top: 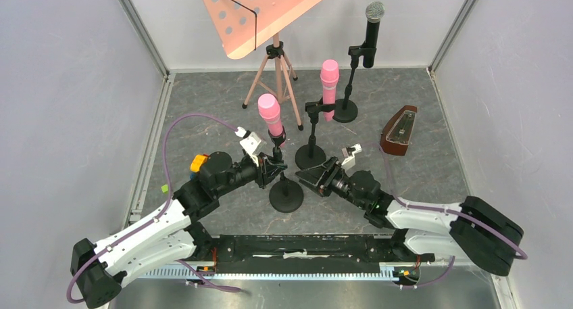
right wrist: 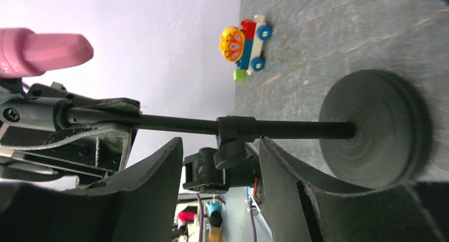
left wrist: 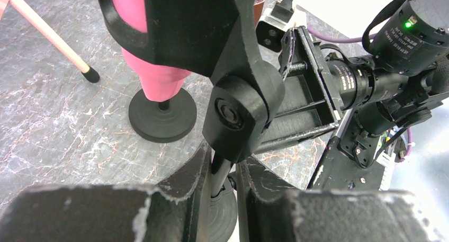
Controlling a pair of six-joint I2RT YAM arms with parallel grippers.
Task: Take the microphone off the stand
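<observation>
Though overhead hides it, left pincer clamps the stand — right pincer gapes.

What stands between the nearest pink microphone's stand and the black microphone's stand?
A second pink microphone on its own stand, seen in the top view.

Robotics lab test cell: white panel walls on aluminium framing enclose a grey marbled bench carrying two robot arms.
</observation>
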